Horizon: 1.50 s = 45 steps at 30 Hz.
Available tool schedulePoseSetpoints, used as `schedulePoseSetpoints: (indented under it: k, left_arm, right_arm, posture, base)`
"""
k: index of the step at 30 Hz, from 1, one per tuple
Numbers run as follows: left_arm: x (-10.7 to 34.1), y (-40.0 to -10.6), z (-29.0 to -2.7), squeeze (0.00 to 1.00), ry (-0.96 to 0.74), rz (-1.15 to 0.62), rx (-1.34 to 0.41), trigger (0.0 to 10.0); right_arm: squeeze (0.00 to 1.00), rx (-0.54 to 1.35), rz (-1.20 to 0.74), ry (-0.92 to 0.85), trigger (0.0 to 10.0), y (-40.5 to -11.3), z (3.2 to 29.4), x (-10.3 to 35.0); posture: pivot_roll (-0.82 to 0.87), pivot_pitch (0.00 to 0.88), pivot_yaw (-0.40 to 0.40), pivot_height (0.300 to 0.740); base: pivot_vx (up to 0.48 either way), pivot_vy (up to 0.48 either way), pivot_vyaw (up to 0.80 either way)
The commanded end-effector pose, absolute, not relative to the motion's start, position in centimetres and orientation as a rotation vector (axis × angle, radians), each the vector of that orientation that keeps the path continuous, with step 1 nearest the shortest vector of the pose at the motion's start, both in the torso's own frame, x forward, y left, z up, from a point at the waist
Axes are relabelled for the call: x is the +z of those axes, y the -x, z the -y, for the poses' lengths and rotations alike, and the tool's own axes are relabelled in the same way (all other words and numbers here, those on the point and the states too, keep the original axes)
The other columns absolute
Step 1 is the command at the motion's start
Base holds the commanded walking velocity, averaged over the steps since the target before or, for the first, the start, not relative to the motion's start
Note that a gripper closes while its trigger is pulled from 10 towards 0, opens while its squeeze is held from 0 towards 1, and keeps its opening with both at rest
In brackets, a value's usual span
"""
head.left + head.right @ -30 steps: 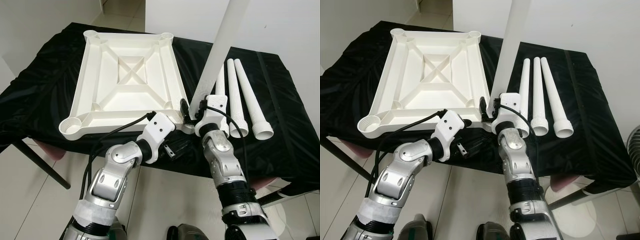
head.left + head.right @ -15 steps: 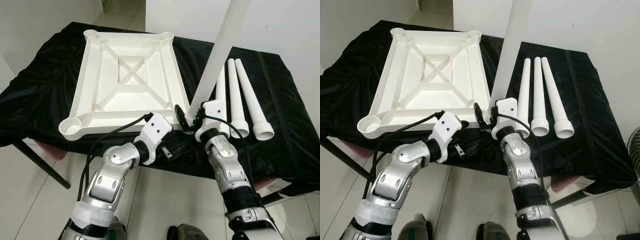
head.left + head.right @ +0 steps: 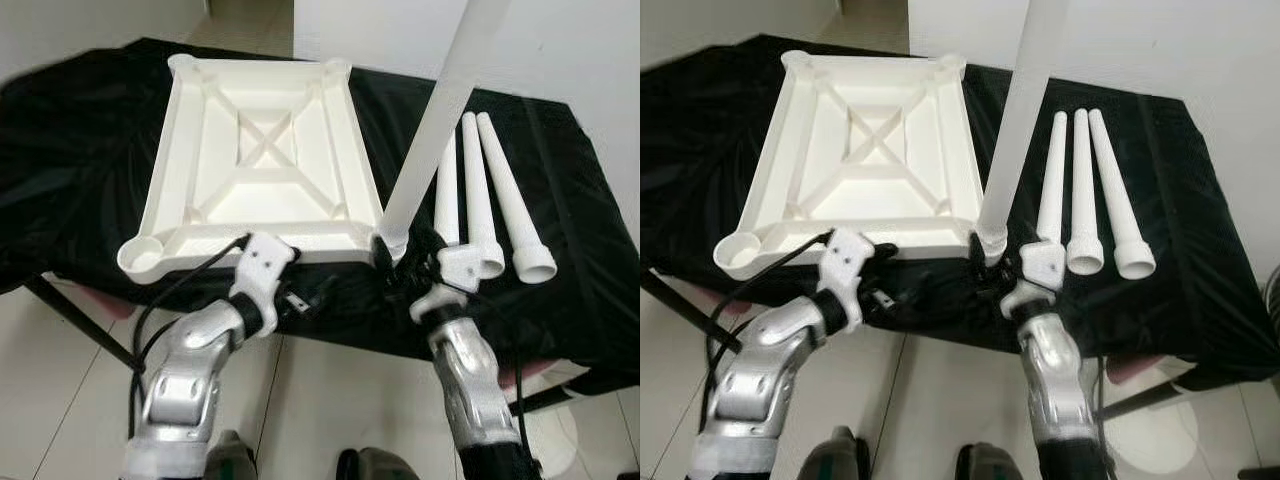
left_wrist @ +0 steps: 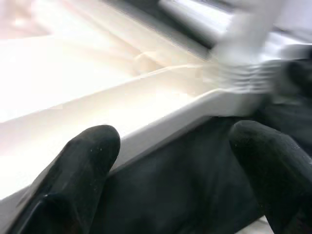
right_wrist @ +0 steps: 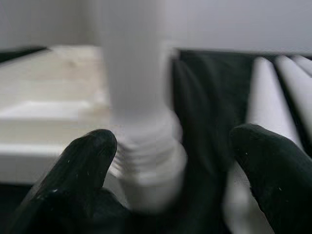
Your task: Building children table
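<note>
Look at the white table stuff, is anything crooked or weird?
No. One table leg stands in the near corner socket of the upside-down tabletop, about straight up. Three more legs lie on the black cloth.

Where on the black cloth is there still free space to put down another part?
Bare cloth lies left of the upturned tabletop, and more lies right of the three loose legs towards the table edge. The near corner is crowded: the standing leg and the right gripper are close together there.
</note>
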<state>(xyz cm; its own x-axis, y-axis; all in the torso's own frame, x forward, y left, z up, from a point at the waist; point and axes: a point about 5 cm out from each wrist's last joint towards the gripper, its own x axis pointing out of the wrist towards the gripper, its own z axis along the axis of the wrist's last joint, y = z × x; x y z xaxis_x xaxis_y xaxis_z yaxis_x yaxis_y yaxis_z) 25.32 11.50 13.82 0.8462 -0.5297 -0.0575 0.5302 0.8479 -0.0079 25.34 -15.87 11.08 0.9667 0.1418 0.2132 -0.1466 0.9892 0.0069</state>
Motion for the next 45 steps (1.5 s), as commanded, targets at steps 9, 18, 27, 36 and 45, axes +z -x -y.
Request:
schedulePoseSetpoints:
  k: [9,18,27,36,45]
  left_arm:
    - [14.5,-24.9,-14.3,0.0,0.018,0.042,-0.273,10.0]
    - [16.9,-23.4,-13.1,0.0,0.05,0.176,-0.233,10.0]
    - [15.6,-22.6,-12.7,0.0,0.063,0.146,-0.258,10.0]
    - [15.7,-22.7,-12.4,0.0,0.012,0.149,-0.329,10.0]
    - [15.6,-22.8,-12.8,0.0,-0.029,0.146,-0.391,10.0]
  right_arm:
    - [0.0,0.052,0.231,0.005,10.0,-23.9,17.5,11.4]
    - [0.0,0.097,0.339,0.051,10.0,-22.9,16.1,14.1]
    - [0.0,0.098,0.289,0.035,10.0,-22.6,16.4,13.1]
    - [0.0,0.19,0.268,0.028,10.0,-22.9,15.5,13.2]
    - [0.0,0.23,0.264,0.022,10.0,-23.3,15.1,13.1]
  posture:
    - [0.06,0.08,-0.001,0.74]
    - [0.05,0.07,0.005,0.74]
    - [0.05,0.064,-0.003,0.74]
    - [0.07,0.055,-0.024,0.74]
    - [0.07,0.047,-0.027,0.74]
  base:
    - [0.0,0.0,0.0]
    - [0.0,0.0,0.0]
    - [0.0,0.0,0.0]
    - [0.0,0.0,0.0]
    - [0.0,0.0,0.0]
